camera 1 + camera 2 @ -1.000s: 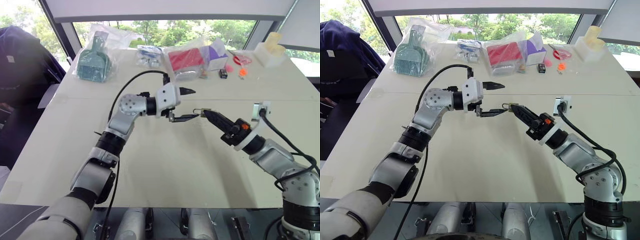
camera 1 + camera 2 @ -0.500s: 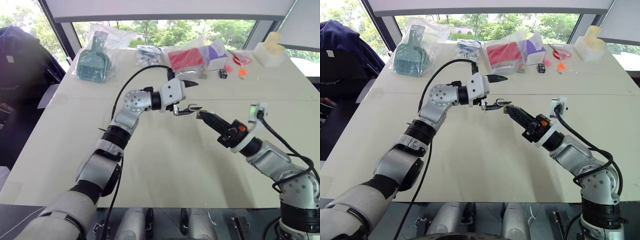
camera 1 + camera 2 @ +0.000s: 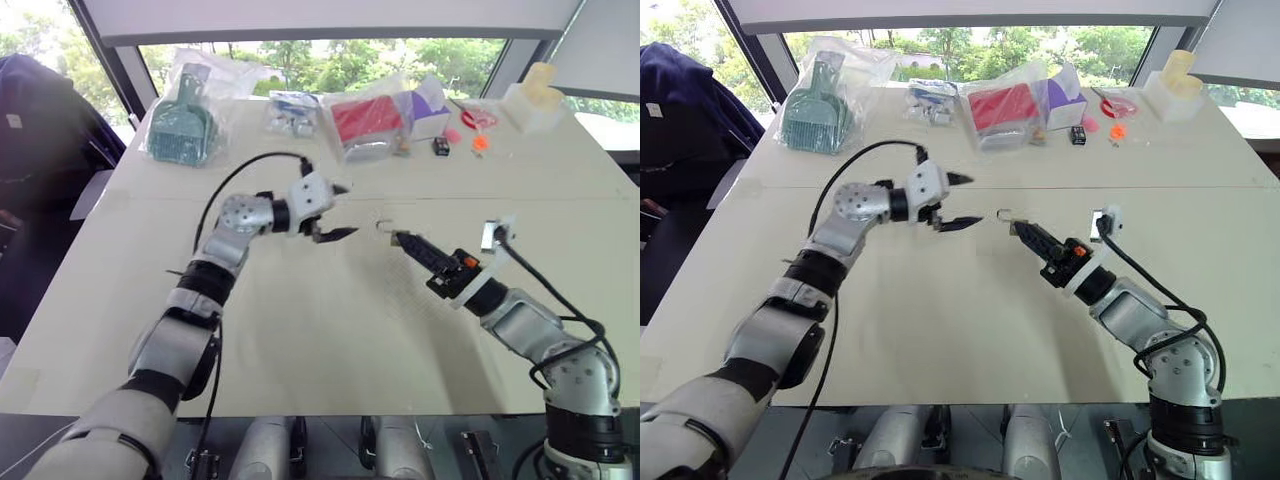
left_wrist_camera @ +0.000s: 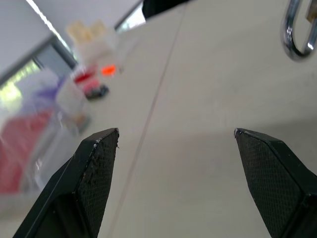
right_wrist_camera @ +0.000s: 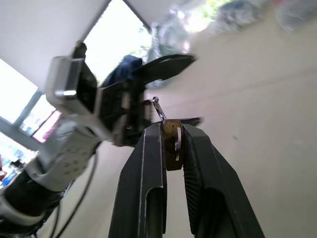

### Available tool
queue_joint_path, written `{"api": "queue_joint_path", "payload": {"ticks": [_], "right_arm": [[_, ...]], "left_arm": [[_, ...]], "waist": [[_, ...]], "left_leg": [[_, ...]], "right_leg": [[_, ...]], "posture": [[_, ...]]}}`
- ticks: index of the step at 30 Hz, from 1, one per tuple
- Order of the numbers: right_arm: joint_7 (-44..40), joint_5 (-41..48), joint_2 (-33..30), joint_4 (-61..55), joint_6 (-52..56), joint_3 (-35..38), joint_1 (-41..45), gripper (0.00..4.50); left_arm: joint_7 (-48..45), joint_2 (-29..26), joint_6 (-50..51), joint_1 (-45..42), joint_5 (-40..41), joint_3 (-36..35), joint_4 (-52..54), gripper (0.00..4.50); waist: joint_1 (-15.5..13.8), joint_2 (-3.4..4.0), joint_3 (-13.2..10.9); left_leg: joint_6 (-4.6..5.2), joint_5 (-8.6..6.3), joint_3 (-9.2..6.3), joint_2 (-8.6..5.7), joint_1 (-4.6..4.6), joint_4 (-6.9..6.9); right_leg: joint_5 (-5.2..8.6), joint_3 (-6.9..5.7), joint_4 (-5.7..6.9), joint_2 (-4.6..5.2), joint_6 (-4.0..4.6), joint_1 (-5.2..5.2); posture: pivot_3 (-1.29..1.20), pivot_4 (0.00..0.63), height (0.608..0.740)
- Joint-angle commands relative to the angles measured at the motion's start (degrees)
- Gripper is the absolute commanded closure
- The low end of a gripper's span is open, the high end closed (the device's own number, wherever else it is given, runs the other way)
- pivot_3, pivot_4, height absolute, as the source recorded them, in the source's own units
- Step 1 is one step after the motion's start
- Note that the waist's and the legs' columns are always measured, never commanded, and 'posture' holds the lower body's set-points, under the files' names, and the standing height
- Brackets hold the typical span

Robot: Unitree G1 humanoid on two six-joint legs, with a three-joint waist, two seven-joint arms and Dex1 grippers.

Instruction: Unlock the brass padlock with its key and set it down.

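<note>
— Where is the brass padlock (image 5: 172, 144) at this moment?
— Pinched between the closed fingers of the right end effector (image 3: 1024, 231), above the middle of the tabletop (image 3: 970, 320), its silver shackle swung open past the fingertips.
— And the left end effector (image 3: 958, 203)?
— Fingers spread wide and holding nothing, just beside the padlock but apart from it; bagged goods lie along the tabletop's far edge

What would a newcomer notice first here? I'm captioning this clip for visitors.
Mid-table, the right gripper pinches the brass padlock, shackle toward the open left gripper opposite. Along the window edge of the table lie bagged goods, including a red pack.
</note>
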State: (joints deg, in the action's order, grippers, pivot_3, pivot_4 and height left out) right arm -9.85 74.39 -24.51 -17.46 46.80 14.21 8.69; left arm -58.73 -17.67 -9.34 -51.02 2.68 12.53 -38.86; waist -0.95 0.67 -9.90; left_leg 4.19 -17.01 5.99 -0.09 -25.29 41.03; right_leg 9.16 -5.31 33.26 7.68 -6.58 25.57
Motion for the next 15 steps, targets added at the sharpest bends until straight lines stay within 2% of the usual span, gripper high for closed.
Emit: {"api": "queue_joint_path", "payload": {"ticks": [1, 5, 10, 15], "right_arm": [[3.3, 0.7, 1.0, 2.5, 2.0, -0.1, 1.4, 4.5], [4.7, -0.6, 1.3, 7.9, 4.2, -0.5, 4.6, 4.5], [4.6, -3.5, 0.5, 13.2, 7.2, -1.3, 8.3, 4.5], [1.6, -6.5, -1.9, 13.4, 10.2, -1.7, 9.4, 2.21]], "left_arm": [[-6.2, -2.8, 12.6, 4.4, 7.8, -2.0, 14.9, 0.65], [-8.0, -7.6, 25.8, 11.9, 12.8, -2.4, 30.4, 0.65], [-4.4, -9.7, 33.1, 17.0, 14.5, -3.4, 39.3, 0.65], [-1.5, -9.7, 34.7, 19.2, 14.5, -4.3, 40.2, 0.63]], "waist": [[0.3, 0.01, 0.0], [0.4, 0.02, 0.0], [0.5, 0.04, 0.0], [0.3, 0.04, 0.0]], "left_leg": [[-0.02, 0.01, 0.0, 0.0, -0.02, 0.0], [-0.37, 0.21, 0.0, -0.03, -0.04, 0.01], [-0.11, 0.06, -0.04, -0.01, 0.03, -0.01], [-0.13, 0.07, -0.04, -0.02, 0.03, -0.01]], "right_leg": [[0.0, 0.0, 0.02, 0.0, 0.0, 0.02], [0.02, 0.02, -0.03, 0.03, 0.04, 0.0], [0.11, 0.02, 0.01, -0.01, 0.18, -0.04], [0.1, 0.02, 0.05, -0.03, 0.17, -0.04]], "posture": [[0.0, 0.15, 0.735], [0.0, 0.15, 0.735], [0.0, 0.15, 0.735], [0.0, 0.15, 0.735]]}}
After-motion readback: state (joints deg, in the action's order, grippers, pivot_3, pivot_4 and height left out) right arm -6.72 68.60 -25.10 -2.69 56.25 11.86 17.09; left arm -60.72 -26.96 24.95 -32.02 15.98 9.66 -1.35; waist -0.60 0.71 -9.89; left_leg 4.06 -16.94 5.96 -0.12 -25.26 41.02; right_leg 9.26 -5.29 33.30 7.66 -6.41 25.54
